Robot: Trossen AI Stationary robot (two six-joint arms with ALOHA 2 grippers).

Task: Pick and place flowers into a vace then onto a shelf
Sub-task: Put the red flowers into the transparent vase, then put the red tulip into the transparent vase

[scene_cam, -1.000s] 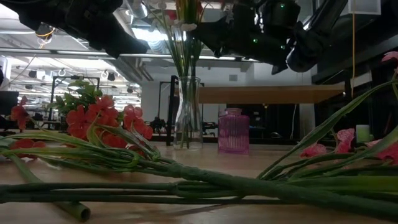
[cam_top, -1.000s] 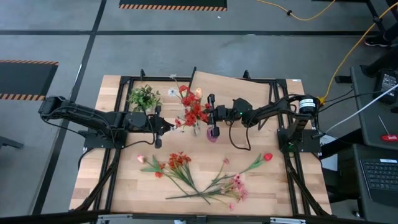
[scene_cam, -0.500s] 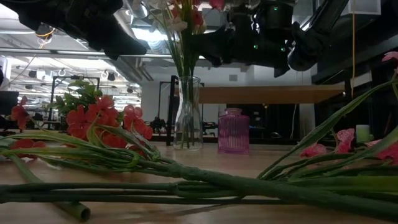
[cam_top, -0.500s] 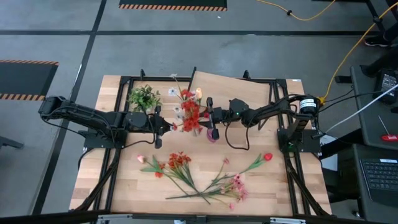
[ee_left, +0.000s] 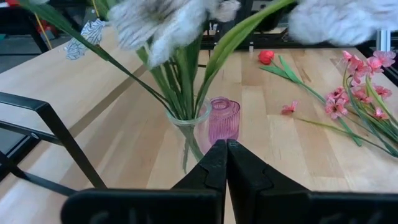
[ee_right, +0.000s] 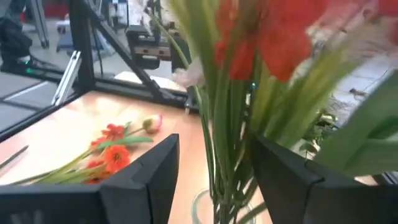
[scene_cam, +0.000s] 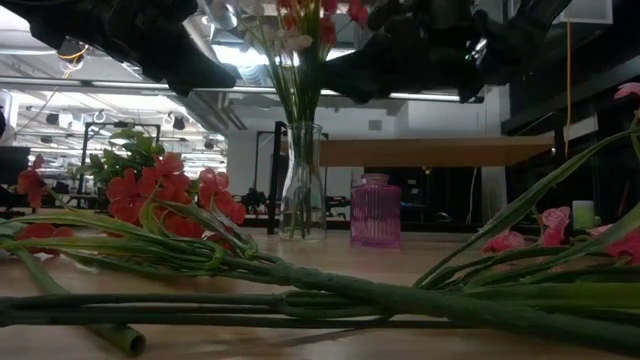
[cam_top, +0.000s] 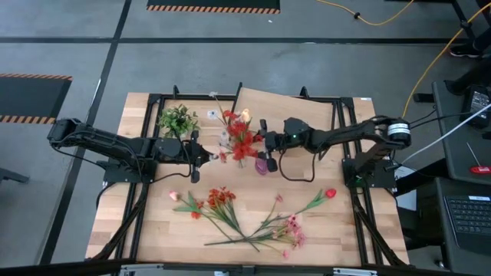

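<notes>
1. The shelf (cam_top: 295,103) is standing at the table's far edge.
2. The right gripper (cam_top: 263,139) is hovering beside the blooms, its fingers standing apart around the stalks without gripping.
3. The left gripper (cam_top: 215,156), fingers pressed together, is waiting near the clear vase (scene_cam: 302,182).
4. Some flowers (cam_top: 238,136) are standing in that vase; others are lying on the tabletop.
5. A pink vase (scene_cam: 376,210) is sitting just beside it.

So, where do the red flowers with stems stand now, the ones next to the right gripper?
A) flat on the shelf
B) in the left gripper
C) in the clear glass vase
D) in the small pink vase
C: the stems go down into the clear glass vase, while the pink vase beside it holds nothing; the right gripper is open around the stems.
</notes>
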